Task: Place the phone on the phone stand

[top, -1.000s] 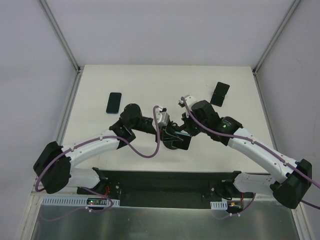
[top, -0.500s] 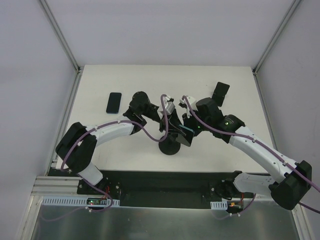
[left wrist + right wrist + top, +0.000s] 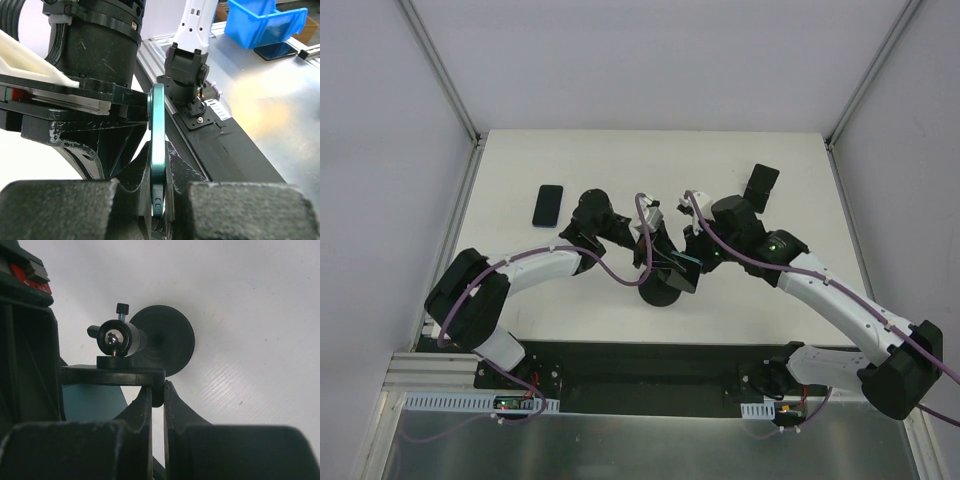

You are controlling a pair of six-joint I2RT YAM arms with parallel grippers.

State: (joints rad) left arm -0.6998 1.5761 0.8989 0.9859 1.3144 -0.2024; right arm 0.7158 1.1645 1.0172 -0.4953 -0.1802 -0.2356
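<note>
My left gripper point(image 3: 663, 258) is shut on a slim teal-edged phone point(image 3: 158, 135), held on edge between its pads. The phone also shows in the top view point(image 3: 688, 258). It sits against the holder plate of a black phone stand point(image 3: 660, 296) with a round base and a ball joint point(image 3: 114, 338). My right gripper point(image 3: 698, 258) is shut on the end of that holder plate point(image 3: 158, 385). Both grippers meet above the stand's base at the table's middle. Teal shows under the plate in the right wrist view point(image 3: 92, 401).
A flat black phone point(image 3: 548, 205) lies at the back left of the table. A small tilted black folding stand point(image 3: 760, 187) sits at the back right. A black rail point(image 3: 650, 365) runs along the near edge by the arm bases.
My left arm has shifted a little, keeping the phone at the stand's plate. The stand's round base has shifted slightly left and nearer. The right gripper kept its hold.
</note>
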